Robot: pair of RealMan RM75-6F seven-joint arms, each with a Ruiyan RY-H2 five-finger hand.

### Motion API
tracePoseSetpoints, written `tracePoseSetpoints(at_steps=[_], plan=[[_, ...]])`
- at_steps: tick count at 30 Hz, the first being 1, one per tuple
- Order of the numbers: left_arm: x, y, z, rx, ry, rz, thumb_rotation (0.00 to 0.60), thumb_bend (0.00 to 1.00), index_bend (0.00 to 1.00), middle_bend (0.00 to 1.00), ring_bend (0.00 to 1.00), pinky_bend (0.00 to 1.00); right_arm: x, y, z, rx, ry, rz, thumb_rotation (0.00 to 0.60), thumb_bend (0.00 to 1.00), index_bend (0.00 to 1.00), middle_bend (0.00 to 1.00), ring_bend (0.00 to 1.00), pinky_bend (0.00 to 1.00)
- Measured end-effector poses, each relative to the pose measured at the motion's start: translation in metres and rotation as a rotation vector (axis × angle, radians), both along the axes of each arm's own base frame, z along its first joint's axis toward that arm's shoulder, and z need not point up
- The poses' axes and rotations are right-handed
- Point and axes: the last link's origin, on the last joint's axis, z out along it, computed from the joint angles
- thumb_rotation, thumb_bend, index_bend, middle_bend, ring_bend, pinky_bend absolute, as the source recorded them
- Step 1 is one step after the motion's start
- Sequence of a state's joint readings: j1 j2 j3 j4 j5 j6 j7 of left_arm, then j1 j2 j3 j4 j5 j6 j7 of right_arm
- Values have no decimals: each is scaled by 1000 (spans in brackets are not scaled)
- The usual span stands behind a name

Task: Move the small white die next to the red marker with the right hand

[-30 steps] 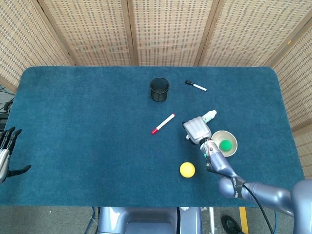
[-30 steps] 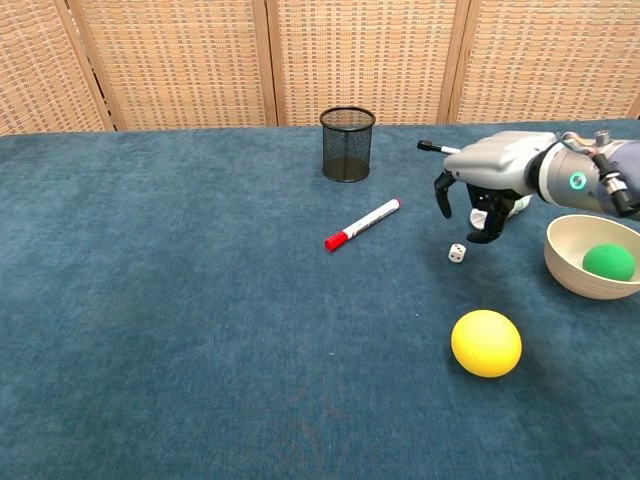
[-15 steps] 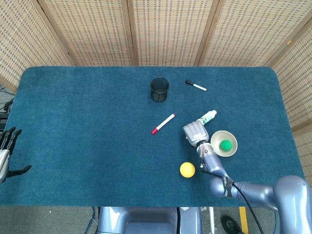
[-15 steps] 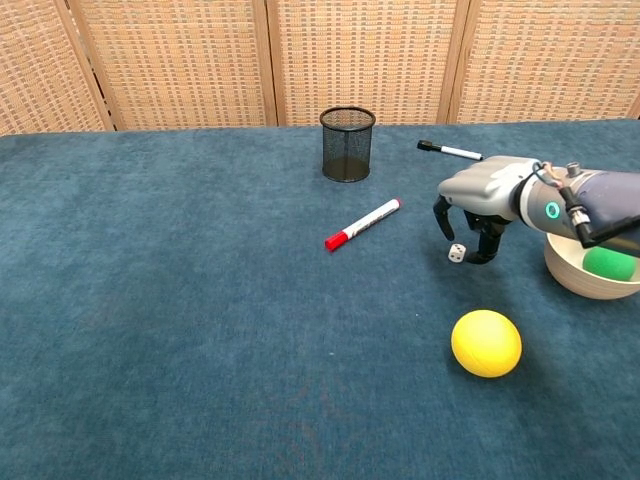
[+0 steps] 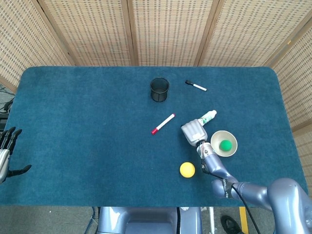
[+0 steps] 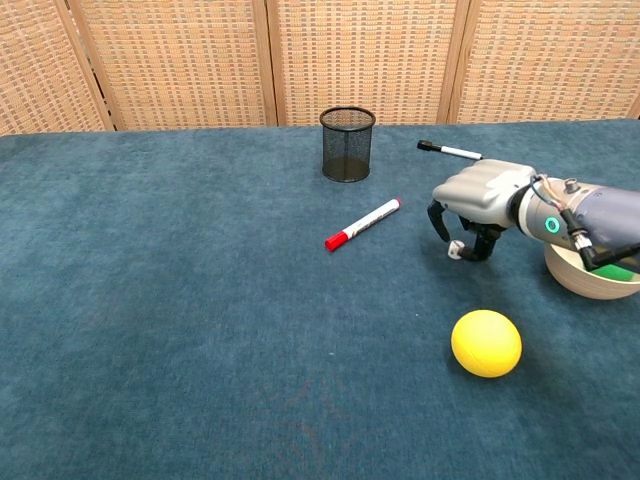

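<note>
The small white die lies on the blue cloth, partly hidden between the thumb and the curled fingers of my right hand. That hand is lowered over the die with its fingers still apart around it. From the head view my right hand covers the die. The red marker lies slanted a short way left of the hand. My left hand hangs past the table's left edge with fingers spread and nothing in it.
A cream bowl holding a green ball sits right of the hand. A yellow ball lies in front. A black mesh cup, a black-capped marker and a white bottle lie farther back.
My right hand has come down from above the table and shifted slightly left, so its fingers now bracket and partly hide the die. The die and my left hand have not moved.
</note>
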State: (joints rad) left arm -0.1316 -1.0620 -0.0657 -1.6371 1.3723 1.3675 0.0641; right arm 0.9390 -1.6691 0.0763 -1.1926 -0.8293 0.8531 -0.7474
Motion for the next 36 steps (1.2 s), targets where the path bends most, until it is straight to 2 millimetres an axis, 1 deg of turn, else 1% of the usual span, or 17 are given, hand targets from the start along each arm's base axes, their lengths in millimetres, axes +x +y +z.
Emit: tracePoseSetpoints(at_steps=[9,12,13,15,17,22,28,31,36], plan=[[0,1,-1,-3,2,3,600,0,0,0,0,0,-4,0,-6,17,14,-3,600,387,430,949,1000,1000],[0,1,-1,-4,2,4,600,0,0,0,0,0,-4,-1,-6,14,16,-6,600,387,478,950,1000,1000],[0,1,-1,-4,2,4,600,0,0,0,0,0,-5,-1,-6,13,16,-6,600,394,507,950,1000,1000],[0,2,-1,-5,2,4,600,0,0,0,0,0,-6,-2,-6,9,20,-6,600,433,549,952,1000,1000],[0,2,-1,-5,2,5,600,0,0,0,0,0,-7,-2,-7,8,16,-6,600,462,566,953,1000,1000],[0,2,-1,-7,3,5,600,0,0,0,0,0,-5,-2,-6,11,2,-3,600,466,581,953,1000,1000],[0,2,-1,-8,0,3,600,0,0,0,0,0,4,1,0,13,-40,3,600,468,581,953,1000,1000],[0,1,0,-8,-3,1,600,0,0,0,0,0,11,4,7,12,-66,10,600,480,580,953,1000,1000],[1,0,1,-8,-10,-5,600,0,0,0,0,0,30,9,26,7,-118,31,600,486,581,953,1000,1000]])
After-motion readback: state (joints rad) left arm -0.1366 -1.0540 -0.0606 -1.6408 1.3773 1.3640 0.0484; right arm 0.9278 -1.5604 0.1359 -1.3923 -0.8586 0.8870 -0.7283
